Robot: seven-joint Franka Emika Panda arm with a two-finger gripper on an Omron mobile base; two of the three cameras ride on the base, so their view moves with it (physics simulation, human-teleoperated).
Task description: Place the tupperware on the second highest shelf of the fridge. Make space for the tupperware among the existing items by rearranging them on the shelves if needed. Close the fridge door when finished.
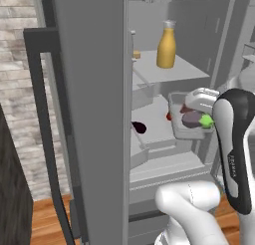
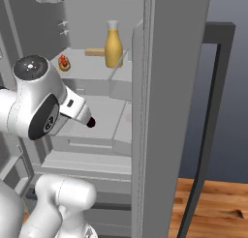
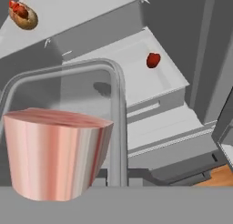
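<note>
Upper shelf (image 1: 184, 69) carries an orange bottle (image 1: 167, 46). Shelf below (image 1: 154, 122) holds a small red item (image 3: 153, 60), possibly fruit.

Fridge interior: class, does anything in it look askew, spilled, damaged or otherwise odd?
Nothing looks spilled or broken. The bottle stands upright on its shelf. The tupperware is held in my gripper in front of the lower shelf.
</note>
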